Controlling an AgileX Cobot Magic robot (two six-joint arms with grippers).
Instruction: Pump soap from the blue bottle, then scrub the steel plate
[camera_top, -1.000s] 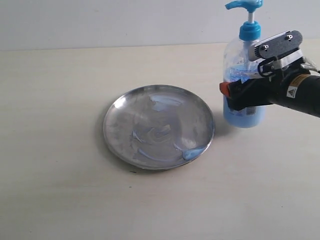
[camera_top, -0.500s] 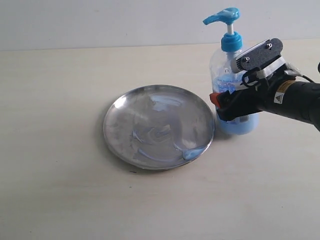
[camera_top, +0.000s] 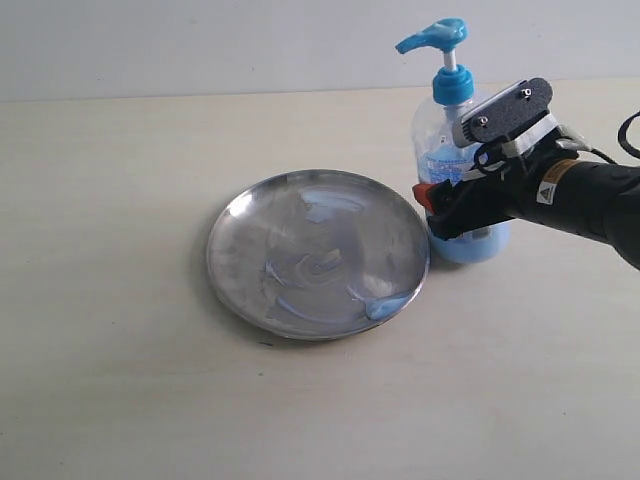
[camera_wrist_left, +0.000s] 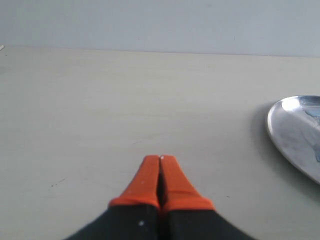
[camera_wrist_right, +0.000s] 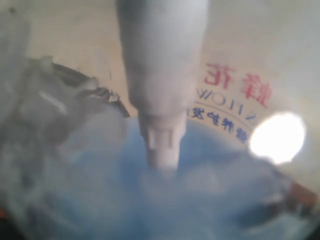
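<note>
- Up close I see only the blue bottle (camera_wrist_right: 75, 50), all of it blurred.
- Its white dip tube (camera_wrist_right: 162, 90) runs down into the pale blue soap (camera_wrist_right: 150, 205).
- Red lettering (camera_wrist_right: 235, 82) shows beside the tube, with a bright glare (camera_wrist_right: 276, 137) near it.

The blue bottle (camera_top: 440, 125) has a label (camera_top: 447, 163) with blue print, too small to read in the exterior view. The right wrist view looks through the bottle's clear wall. There it shows two large red Chinese characters (camera_wrist_right: 237, 82), too blurred to name. Under them is a row of Latin capitals (camera_wrist_right: 225, 100), of which only "OW" can be made out. Lower still is a blurred line of small blue Chinese characters (camera_wrist_right: 220, 122). Just beside the bottle, the right arm (camera_top: 600, 200) bears a sticker (camera_top: 547, 190) with a warning triangle. Its fine print is illegible.
</note>
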